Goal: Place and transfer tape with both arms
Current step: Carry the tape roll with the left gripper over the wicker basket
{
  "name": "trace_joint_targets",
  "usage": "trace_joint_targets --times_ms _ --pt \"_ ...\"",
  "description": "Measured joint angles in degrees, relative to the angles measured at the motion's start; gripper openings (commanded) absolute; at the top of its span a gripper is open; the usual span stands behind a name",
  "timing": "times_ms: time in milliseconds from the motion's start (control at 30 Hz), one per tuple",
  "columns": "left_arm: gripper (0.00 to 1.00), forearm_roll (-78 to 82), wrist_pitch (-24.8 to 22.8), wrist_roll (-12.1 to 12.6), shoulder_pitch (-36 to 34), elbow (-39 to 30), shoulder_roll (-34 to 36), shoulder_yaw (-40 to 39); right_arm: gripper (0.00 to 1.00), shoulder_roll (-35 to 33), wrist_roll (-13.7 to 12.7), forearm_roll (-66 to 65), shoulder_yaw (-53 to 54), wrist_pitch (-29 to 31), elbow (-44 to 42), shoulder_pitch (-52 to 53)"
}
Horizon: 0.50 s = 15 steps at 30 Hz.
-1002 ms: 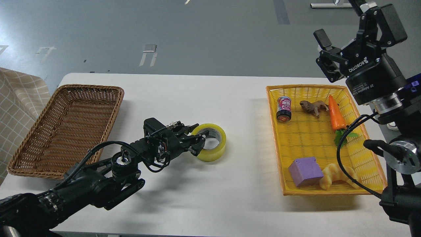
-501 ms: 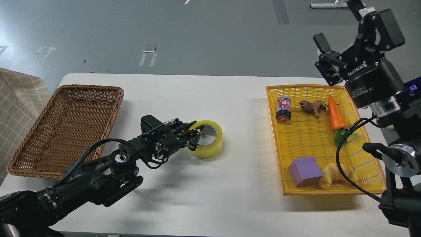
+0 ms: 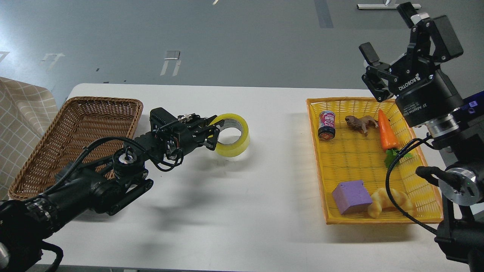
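The tape, a yellowish translucent roll with a grey-white core, hangs lifted a little above the white table at centre left. My left gripper is shut on the roll's near-left wall, one finger inside the core and one outside. My right gripper is open and empty, held high above the far right corner of the yellow basket, its fingers pointing up and away.
A brown wicker basket stands at the left, just beyond my left arm. The yellow basket holds a can, a brown toy animal, a carrot, a purple block and a croissant-shaped toy.
My left gripper has lifted the tape off the table and carried it left and away, toward the brown basket. The right gripper has shifted slightly downward.
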Motion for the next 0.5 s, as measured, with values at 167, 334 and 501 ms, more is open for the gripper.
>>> trace_joint_targets --times_ms 167,334,501 --pt "0.00 0.0 0.0 -0.6 -2.3 0.0 3.9 0.0 1.00 -0.1 0.0 0.0 -0.6 0.1 -0.3 0.3" --pt "0.00 -1.1 0.0 -1.5 -4.3 0.2 8.2 0.0 1.00 0.0 0.0 -0.1 -1.4 0.1 -0.3 0.2" --pt "0.00 -3.1 0.0 -2.7 -5.6 0.9 12.4 0.0 1.00 0.0 0.0 -0.1 -1.5 0.1 -0.3 0.2"
